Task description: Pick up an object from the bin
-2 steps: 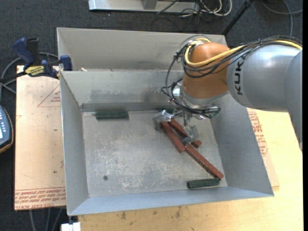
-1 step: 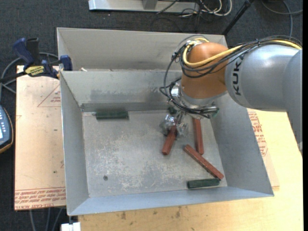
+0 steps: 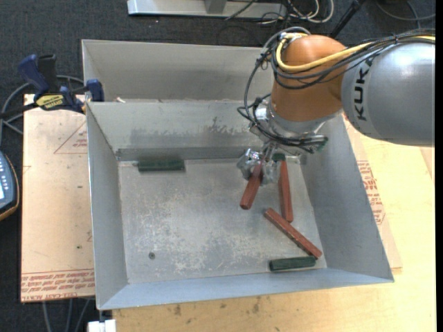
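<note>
My gripper (image 3: 257,163) hangs under the orange wrist cover at the back right of the bin floor. It is shut on the upper end of a red-brown stick (image 3: 250,191), which slants down and to the left from the fingers. A second red-brown stick (image 3: 284,191) lies just right of it, running almost straight toward the front. A third red-brown stick (image 3: 293,233) lies diagonally in front of those two, apart from the gripper.
A dark green block (image 3: 291,263) lies near the front right wall, just beyond the third stick's end. Another green block (image 3: 160,165) lies at the back left, against the rear wall. The arm comes in over the bin's right rim.
</note>
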Tool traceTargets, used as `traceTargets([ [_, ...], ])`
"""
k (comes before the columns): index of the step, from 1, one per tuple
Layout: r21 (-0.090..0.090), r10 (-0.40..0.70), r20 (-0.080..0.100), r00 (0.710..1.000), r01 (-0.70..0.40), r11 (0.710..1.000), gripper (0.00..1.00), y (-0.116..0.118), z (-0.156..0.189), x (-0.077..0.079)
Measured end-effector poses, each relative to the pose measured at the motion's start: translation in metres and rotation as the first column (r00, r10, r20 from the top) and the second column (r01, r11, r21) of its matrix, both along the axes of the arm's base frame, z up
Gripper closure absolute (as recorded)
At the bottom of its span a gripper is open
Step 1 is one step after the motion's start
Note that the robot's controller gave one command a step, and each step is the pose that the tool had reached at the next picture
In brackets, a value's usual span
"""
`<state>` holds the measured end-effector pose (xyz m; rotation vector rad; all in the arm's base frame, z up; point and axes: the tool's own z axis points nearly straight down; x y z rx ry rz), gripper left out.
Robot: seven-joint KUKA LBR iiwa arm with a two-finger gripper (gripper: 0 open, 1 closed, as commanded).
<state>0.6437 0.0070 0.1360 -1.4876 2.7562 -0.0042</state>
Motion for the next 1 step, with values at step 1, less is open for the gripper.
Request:
traceTargets([
  [1,0.001,-0.004,-0.005,1.0,0.004,1.0,1.0,0.0007,0.0068,0.0009],
])
